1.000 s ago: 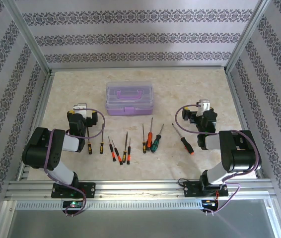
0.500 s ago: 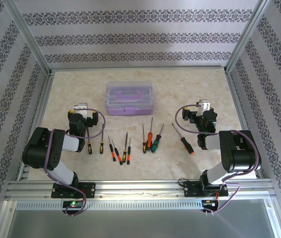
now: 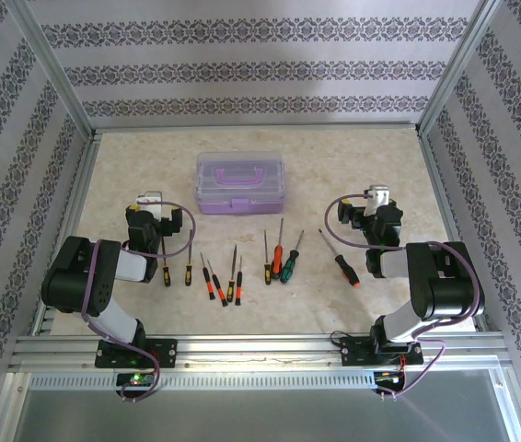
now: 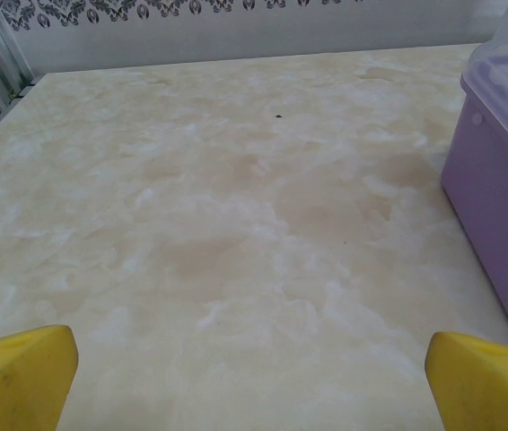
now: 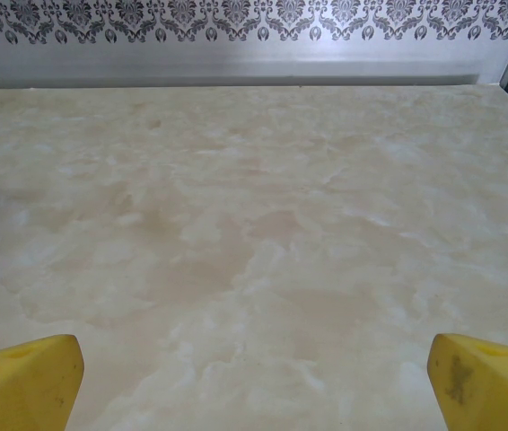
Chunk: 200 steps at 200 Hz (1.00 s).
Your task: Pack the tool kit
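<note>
The pale marbled tabletop (image 3: 380,166) fills the floor of a frame walled with patterned paper. The left arm (image 3: 90,281) and the right arm (image 3: 435,281) are folded back near their bases at the near edge, each wrist pointing toward the far wall.

The left jaws stand wide. Their yellow fingertips (image 4: 21,377) sit at the two bottom corners of the left wrist view, with bare tabletop between them and nothing held. The right jaws stand just as wide. Their yellow fingertips (image 5: 21,382) are also far apart over bare tabletop, holding nothing.

The purple box (image 3: 240,182) sits left of centre and farther out than both wrists, its clear lid down and its purple handle lying flat on top. It is ahead and to the right of the left jaws, and its purple side wall (image 4: 496,189) shows at the right edge of the left wrist view.

The screwdrivers (image 3: 232,284) lie loose in a rough row on the tabletop between the two arms, nearer than the box and apart from it. The black-handled screwdriver (image 3: 345,267) lies alone at the right end, close to the right arm. To its left come a green-handled screwdriver (image 3: 288,268) and an orange-red-handled screwdriver (image 3: 277,261), side by side. Smaller ones continue leftward to just beside the left arm.
</note>
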Each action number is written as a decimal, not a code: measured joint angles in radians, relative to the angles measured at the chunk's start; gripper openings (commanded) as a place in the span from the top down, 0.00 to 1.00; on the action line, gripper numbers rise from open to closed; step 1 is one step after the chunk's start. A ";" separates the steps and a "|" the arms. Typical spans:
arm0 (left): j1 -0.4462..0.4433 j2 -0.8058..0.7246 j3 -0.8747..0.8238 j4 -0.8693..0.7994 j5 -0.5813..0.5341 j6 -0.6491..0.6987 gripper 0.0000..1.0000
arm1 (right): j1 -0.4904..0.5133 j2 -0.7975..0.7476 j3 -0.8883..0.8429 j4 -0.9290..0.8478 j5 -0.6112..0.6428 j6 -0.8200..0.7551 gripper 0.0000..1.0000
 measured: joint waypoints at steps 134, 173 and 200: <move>0.001 -0.336 0.076 -0.319 -0.038 -0.012 0.01 | 0.137 -0.263 0.159 -0.401 0.158 -0.030 0.02; 0.001 -0.540 0.233 -0.617 -0.093 -0.116 0.01 | 0.247 -0.372 0.532 -0.941 0.259 0.124 0.02; 0.006 -0.657 0.332 -0.819 -0.148 -0.293 0.01 | 0.161 -0.440 0.643 -1.159 0.130 0.349 0.02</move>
